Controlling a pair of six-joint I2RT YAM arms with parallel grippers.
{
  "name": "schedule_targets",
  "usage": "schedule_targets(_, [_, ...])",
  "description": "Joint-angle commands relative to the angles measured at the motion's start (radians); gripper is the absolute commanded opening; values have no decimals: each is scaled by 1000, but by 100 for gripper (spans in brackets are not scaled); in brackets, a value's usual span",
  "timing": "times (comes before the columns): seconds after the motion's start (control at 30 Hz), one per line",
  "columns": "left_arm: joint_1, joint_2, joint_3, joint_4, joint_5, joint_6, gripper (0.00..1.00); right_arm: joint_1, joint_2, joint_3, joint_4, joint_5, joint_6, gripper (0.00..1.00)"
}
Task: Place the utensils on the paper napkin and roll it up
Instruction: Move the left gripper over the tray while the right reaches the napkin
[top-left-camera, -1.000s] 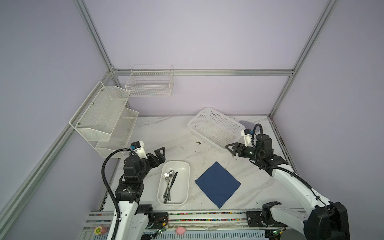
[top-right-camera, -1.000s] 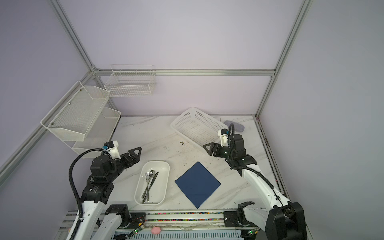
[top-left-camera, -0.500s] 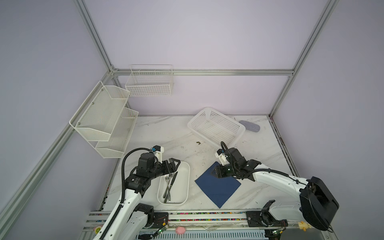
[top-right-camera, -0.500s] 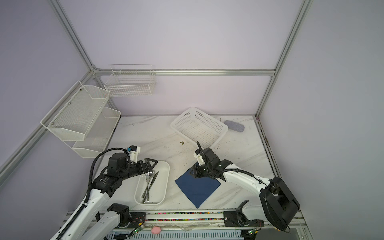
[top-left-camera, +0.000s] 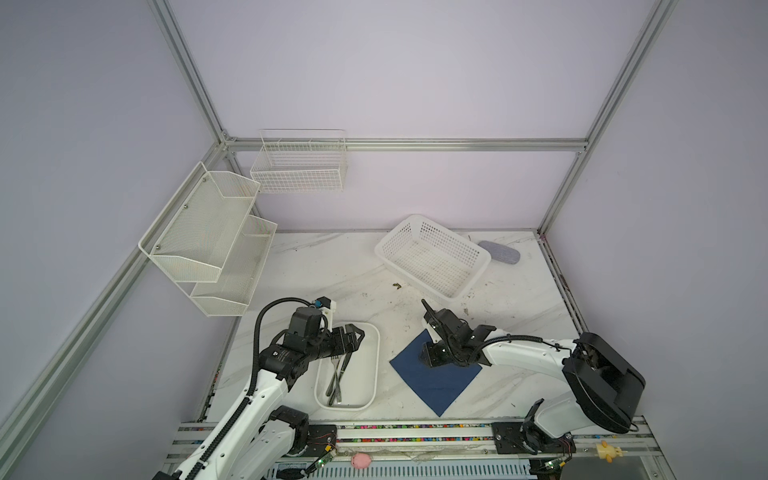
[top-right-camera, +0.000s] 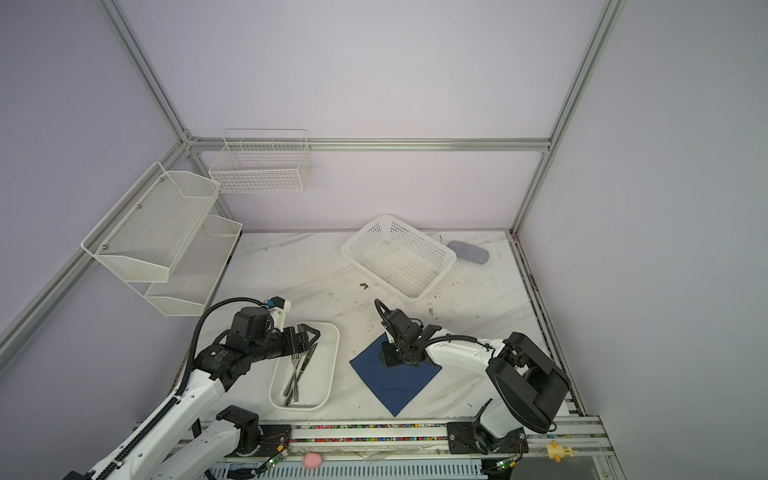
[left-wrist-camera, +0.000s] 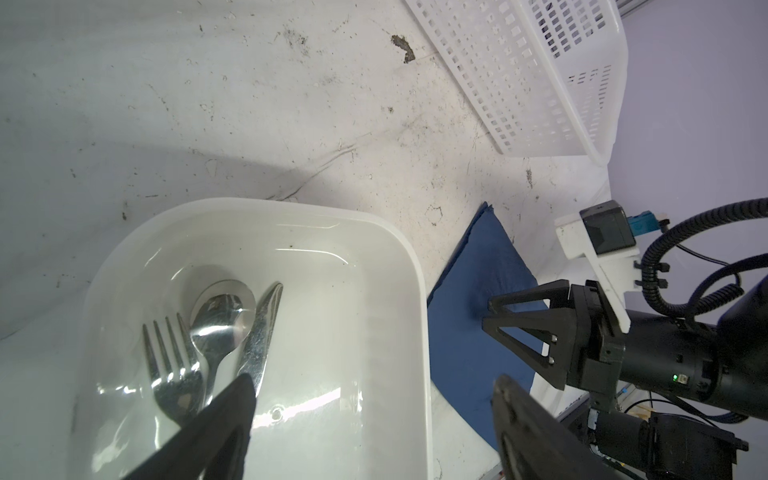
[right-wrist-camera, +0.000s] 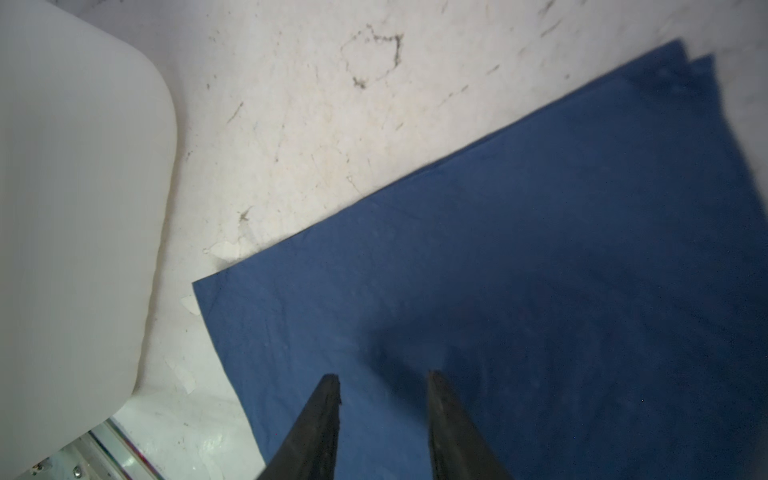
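utensils and napkin on the tabletop: what shows, what is hidden

item 1, utensils (top-left-camera: 337, 376): fork (left-wrist-camera: 174, 365), spoon (left-wrist-camera: 222, 320) and knife (left-wrist-camera: 259, 332) lie side by side in the white dish (top-left-camera: 376, 365), on the left-arm side of the napkin. in both top views their head ends are covered by the left jaws. in the left wrist view the handles are cut off by one black jaw and the frame edge.

item 2, paper napkin (top-left-camera: 436, 386): navy, lying flat on the tabletop (top-left-camera: 353, 282) and turned as a diamond, just beside the dish and apart from it. the right arm (top-left-camera: 519, 353) covers its far corner in both top views. in the right wrist view two of its sides run out of frame.

item 3, left jaws: spread wide over the far end of the dish, nothing between them.

item 4, right jaws: parted by a narrow gap, nothing gripped, tips low over the napkin. whether they touch it cannot be told.

item 5, grey-blue case (top-left-camera: 498, 252): back right, just beside the white basket (top-left-camera: 432, 257).
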Motion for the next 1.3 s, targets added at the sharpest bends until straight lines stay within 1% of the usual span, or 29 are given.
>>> schedule_targets(0.0, [-14, 11, 91, 2, -29, 37, 88, 6, 25, 15, 28, 68, 28, 38])
schedule_targets(0.27, [-35, 68, 130, 3, -66, 49, 88, 5, 111, 67, 79, 177, 43, 38])
schedule_targets(0.3, [-37, 76, 136, 2, -75, 49, 88, 5, 134, 85, 74, 195, 43, 38])
schedule_targets(0.33, [-39, 81, 140, 1, -85, 47, 87, 5, 154, 101, 63, 215, 68, 38])
schedule_targets(0.37, [-42, 89, 144, 0, -93, 44, 87, 5, 175, 121, 44, 260, 84, 38])
schedule_targets(0.4, [-45, 95, 144, 1, -95, 40, 87, 5, 190, 138, 40, 278, 76, 38])
schedule_targets(0.47, [-52, 99, 144, 1, -92, 35, 88, 5, 204, 161, 43, 274, 63, 38])
schedule_targets(0.53, [-61, 94, 144, -2, -93, 31, 88, 4, 196, 176, 53, 234, 46, 40])
schedule_targets(0.63, [-69, 78, 137, -4, -108, 26, 88, 5, 141, 191, 72, 216, 36, 44])
schedule_targets(0.77, [-72, 71, 140, -4, -107, 27, 88, -1, 106, 246, 50, 294, 29, 49])
schedule_targets(0.83, [-77, 75, 143, -4, -99, 27, 88, -22, 119, 275, 34, 344, 28, 49])
schedule_targets(0.93, [-87, 87, 151, -11, -83, 27, 88, -77, 132, 294, 35, 376, 27, 49])
schedule_targets(0.97, [-92, 92, 154, -13, -78, 28, 90, -99, 137, 301, 43, 378, 18, 49])
schedule_targets(1.13, [-149, 145, 186, -11, -78, 29, 91, -183, 179, 360, 41, 360, -35, 50])
schedule_targets(1.27, [-211, 221, 212, -16, -121, 26, 93, -231, 217, 383, 45, 370, -63, 50])
